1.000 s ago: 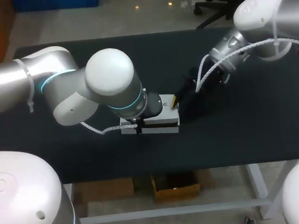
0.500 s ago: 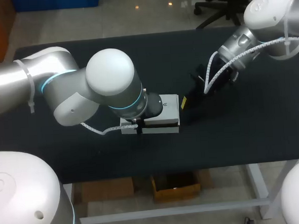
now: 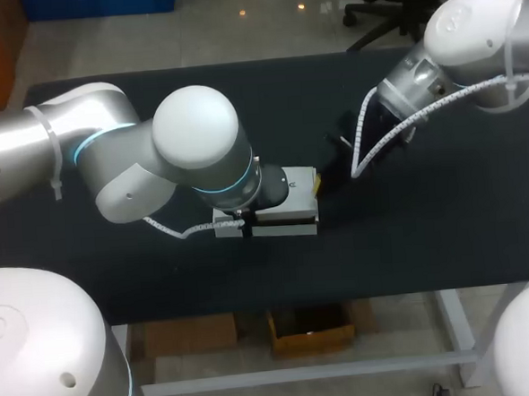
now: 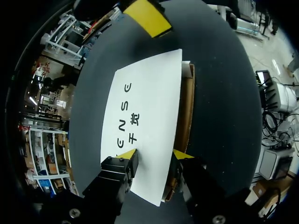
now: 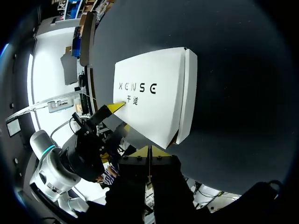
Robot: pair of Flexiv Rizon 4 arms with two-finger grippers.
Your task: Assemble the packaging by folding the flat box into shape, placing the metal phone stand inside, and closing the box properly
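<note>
White box [image 3: 297,180], right arm [image 3: 419,76] back nearer

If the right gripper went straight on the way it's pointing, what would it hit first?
Probably the white box: the right gripper, jaws together, points at its near corner. How far off is unclear.

Black table [image 3: 410,234], matte dark top, white metal legs.

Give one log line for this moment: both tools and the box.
left tool: open, on white cardboard box lid | right tool: shut, at box end | lid: brown gap along edge
</note>
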